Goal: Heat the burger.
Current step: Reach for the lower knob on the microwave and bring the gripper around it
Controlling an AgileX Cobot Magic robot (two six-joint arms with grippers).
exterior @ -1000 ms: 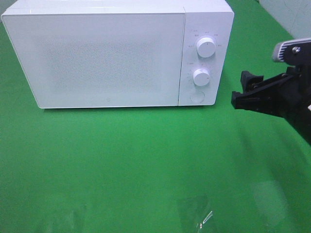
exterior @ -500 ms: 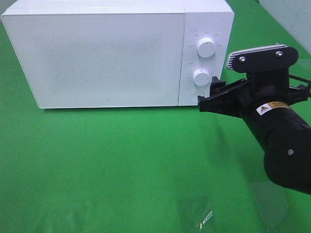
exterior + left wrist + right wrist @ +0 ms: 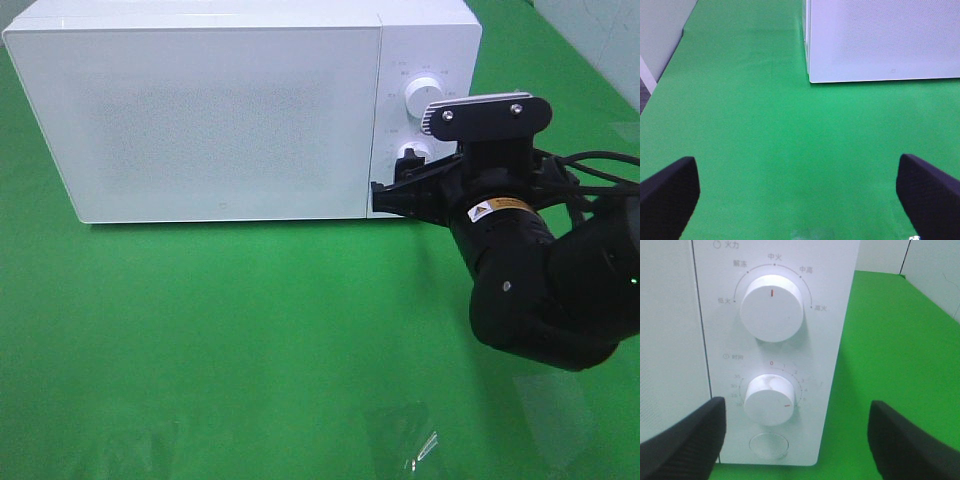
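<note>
The burger is out of view in every frame. A white microwave [image 3: 200, 110] stands at the back of the green table with its door closed. My right gripper [image 3: 390, 195] is open right in front of the microwave's control panel, low by the lower knob [image 3: 410, 152]. In the right wrist view, my right gripper [image 3: 795, 440] has its fingers spread on either side of the lower knob [image 3: 769, 400] and the round button [image 3: 769, 445], with the upper knob [image 3: 772, 308] above. My left gripper [image 3: 797, 200] is open over bare green cloth, short of the microwave [image 3: 880, 40].
A green cloth [image 3: 250, 330] covers the table. A small clear plastic scrap [image 3: 410, 445] lies near the front edge. A pale wall [image 3: 600, 30] borders the table at the back right. Another pale wall [image 3: 660, 35] shows in the left wrist view.
My right arm has swung left from the table's right side up to the microwave's control panel. Its jaws have stayed equally wide.
</note>
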